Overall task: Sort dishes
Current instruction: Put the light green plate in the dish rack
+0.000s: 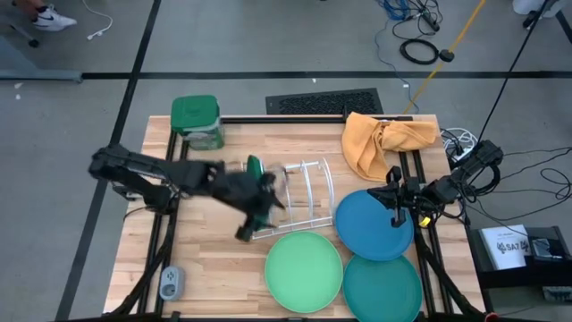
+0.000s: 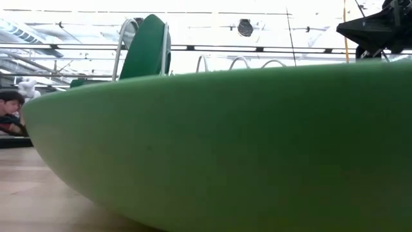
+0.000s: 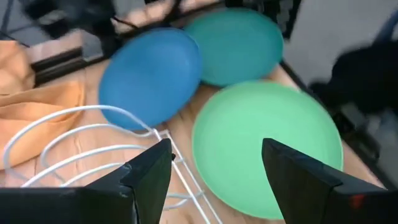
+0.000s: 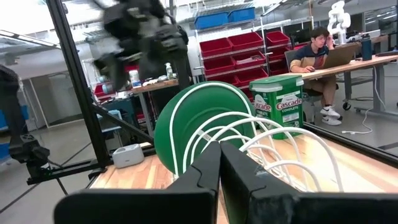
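Note:
The dark green plate point(image 1: 255, 166) stands on edge between the wires at the left end of the white wire rack point(image 1: 308, 192); it also shows in the right wrist view point(image 4: 186, 118) and the low view point(image 2: 148, 48). The blue plate point(image 1: 371, 225), light mint plate point(image 1: 304, 270) and teal plate point(image 1: 382, 286) lie flat at the near right. My left gripper point(image 3: 214, 168) is open and empty over the rack's near left corner point(image 1: 259, 215). My right gripper point(image 4: 221, 165) is shut and empty above the blue plate's right part point(image 1: 396, 207).
A green-lidded container point(image 1: 197, 121) stands at the far left. An orange cloth point(image 1: 384, 139) lies at the far right. A small grey device point(image 1: 170, 283) lies at the near left corner. The blue plate's near edge overlaps the teal plate. A person sits in the room beyond the table point(image 4: 317, 46).

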{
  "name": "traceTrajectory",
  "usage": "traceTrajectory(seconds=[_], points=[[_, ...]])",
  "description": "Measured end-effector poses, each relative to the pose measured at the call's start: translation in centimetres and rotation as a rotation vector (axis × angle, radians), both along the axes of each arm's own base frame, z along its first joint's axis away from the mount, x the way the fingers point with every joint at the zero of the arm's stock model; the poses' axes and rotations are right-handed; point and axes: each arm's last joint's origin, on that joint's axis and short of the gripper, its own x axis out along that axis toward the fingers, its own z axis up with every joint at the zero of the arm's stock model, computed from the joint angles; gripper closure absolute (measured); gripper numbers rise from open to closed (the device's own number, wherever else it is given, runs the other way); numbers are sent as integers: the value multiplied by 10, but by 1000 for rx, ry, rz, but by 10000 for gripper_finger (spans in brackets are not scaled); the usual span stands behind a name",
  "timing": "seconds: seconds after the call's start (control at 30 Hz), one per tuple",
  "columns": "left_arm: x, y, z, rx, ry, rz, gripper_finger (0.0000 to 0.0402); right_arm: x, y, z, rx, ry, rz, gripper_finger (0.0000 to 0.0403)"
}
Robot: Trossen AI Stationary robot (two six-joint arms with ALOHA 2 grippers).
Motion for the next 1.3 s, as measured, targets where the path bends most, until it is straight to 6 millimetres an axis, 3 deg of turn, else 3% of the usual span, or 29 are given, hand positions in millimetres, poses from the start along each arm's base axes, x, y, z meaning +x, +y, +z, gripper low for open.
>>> traceTrajectory(seconds=[0.2, 0.4, 0.53, 0.83, 1.1, 1.3], points=[[18, -63, -8, 192, 139, -185, 152, 0, 0, 0, 0, 0, 0, 399], [36, -109, -64, 319, 309, -254, 152, 0, 0, 0, 2, -3, 0, 399], [38, -134, -103, 419, 412, -289, 152, 0, 0, 2, 11, -16, 0, 399], [37, -166, -164, 508, 548, -328, 152, -1, -1, 5, 33, -47, 3, 399], [39, -194, -199, 601, 466, -306, 156, -1, -1, 5, 59, -55, 11, 399], [48, -200, -217, 600, 427, -286, 209, -1, 0, 6, 57, -59, 37, 399]])
